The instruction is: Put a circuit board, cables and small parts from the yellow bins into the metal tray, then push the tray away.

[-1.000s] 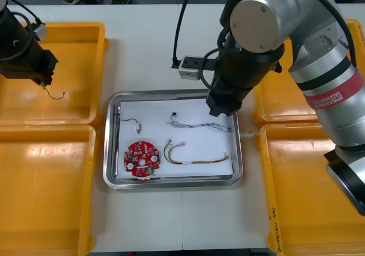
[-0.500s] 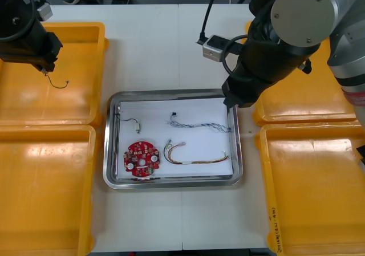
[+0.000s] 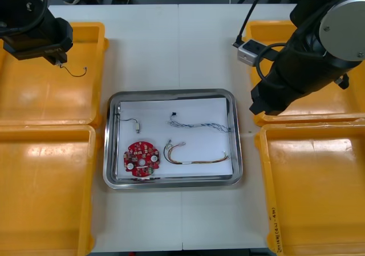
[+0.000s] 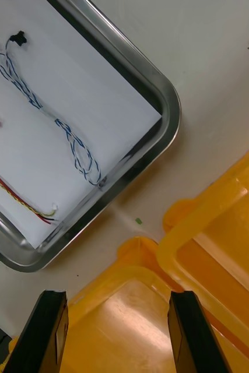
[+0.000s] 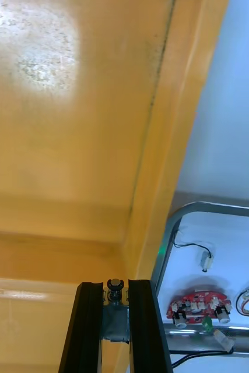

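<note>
My left gripper (image 3: 59,62) hangs over the far left yellow bin (image 3: 34,96), shut on a thin black cable (image 3: 74,70) that dangles from it. In the left wrist view the cable's end (image 5: 115,287) is pinched between the fingers. The metal tray (image 3: 171,92), white inside, holds a red circuit board (image 3: 141,159), a blue and white cable (image 3: 199,124), a red and yellow cable (image 3: 194,154) and another black cable (image 3: 133,123). My right gripper (image 3: 265,105) is open over the inner edge of the right bins (image 4: 217,233), beside the tray's corner (image 4: 171,116).
Two yellow bins stand at each side: near left (image 3: 40,187), near right (image 3: 319,187), far right (image 3: 308,96). Bare table lies in front of and beyond the tray. Shoes show past the far edge.
My right arm has swung right, from above the tray's far right part to the right bins. My left gripper has moved right and farther back with the black cable hanging from it.
</note>
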Robot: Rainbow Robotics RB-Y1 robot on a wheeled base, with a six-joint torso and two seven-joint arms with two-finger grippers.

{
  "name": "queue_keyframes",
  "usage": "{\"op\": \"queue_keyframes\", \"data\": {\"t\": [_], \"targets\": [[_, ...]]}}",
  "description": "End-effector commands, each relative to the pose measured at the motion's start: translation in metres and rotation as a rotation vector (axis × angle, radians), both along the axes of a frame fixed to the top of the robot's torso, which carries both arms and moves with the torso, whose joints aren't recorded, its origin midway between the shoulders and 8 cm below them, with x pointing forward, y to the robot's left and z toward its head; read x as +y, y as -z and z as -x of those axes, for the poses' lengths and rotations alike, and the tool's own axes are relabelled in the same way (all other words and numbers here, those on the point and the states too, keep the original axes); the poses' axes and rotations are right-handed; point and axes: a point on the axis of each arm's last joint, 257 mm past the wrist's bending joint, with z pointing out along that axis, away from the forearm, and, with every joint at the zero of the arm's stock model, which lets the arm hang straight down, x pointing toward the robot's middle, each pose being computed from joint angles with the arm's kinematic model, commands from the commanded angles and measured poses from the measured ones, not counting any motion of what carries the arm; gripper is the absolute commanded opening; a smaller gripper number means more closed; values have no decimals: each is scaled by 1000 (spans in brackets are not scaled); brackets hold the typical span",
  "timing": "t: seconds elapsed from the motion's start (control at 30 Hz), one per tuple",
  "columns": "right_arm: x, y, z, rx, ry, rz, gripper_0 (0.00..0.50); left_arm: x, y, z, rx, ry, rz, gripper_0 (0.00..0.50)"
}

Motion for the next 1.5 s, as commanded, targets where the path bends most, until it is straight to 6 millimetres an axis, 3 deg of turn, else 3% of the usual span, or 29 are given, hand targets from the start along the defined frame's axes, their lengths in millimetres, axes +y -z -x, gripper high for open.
{"op": "queue_keyframes", "data": {"t": [0.03,0.27,0.57,0.93,1.23,1.5], "targets": [[-33,-9,2,-29,69,7,500,-31,-27,-2,-62,-43,37,0],[-56,-4,11,-22,117,22,500,-74,-24,1,-85,-40,84,0],[-75,8,24,17,231,1,500,-122,-5,4,-81,-11,93,0],[-92,23,41,58,387,-45,500,-171,36,18,-32,56,51,0],[-120,34,46,68,490,-54,500,-173,81,38,9,86,39,0],[-135,41,50,71,551,-51,500,-165,106,44,16,131,2,0]]}}
